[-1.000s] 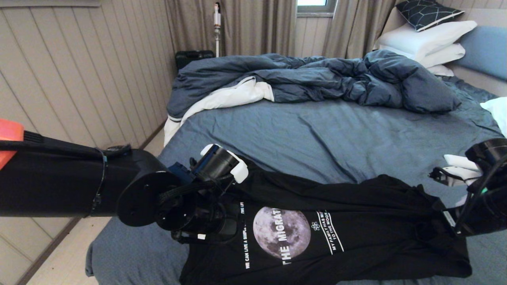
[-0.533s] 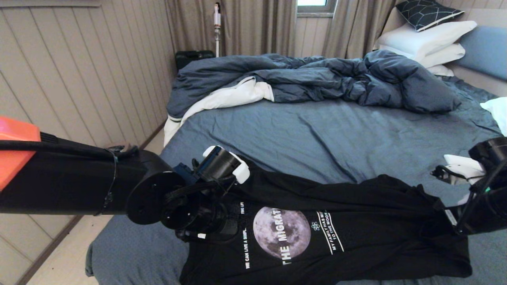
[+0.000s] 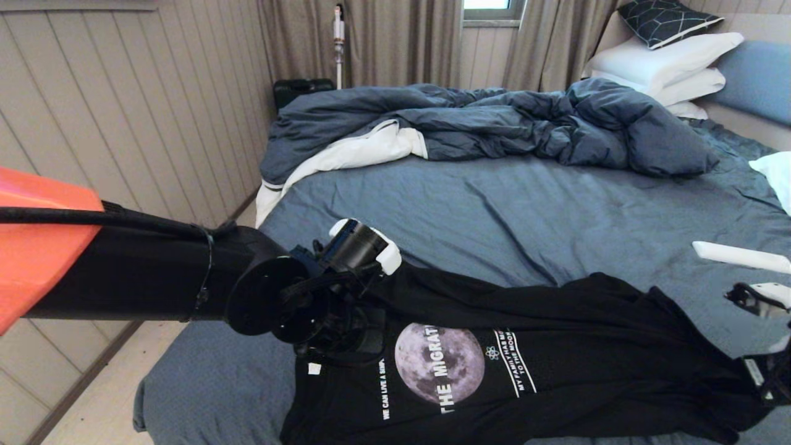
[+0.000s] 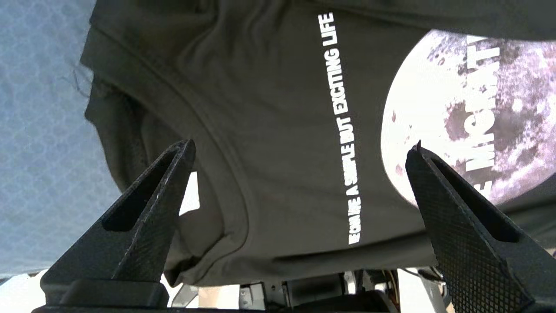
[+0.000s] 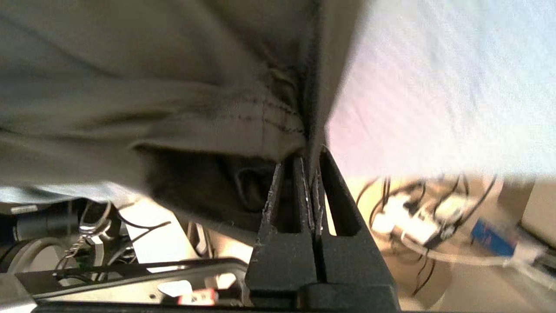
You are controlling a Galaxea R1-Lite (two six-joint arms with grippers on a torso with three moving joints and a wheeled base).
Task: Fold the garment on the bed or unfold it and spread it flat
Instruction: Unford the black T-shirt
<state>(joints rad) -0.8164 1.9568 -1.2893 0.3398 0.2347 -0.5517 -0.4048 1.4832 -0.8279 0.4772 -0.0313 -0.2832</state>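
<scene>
Black T-shirt [image 3: 494, 371] on the bed's [image 3: 494, 210] near edge, newly pinched at its right end.

Right gripper [image 5: 310, 167] has just clamped onto the hem and drawn it outward, stretching the cloth; left gripper [image 4: 299, 148] hovers spread wide over the collar; rumpled duvet [image 3: 494, 123] lies beyond.

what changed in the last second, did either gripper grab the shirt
The right gripper shut on the shirt's hem and drew that end toward the head view's right edge, stretching the cloth out. The left arm slid a little further over the collar end, its gripper open above the print, holding nothing. The bed, duvet and pillows stayed put.
</scene>
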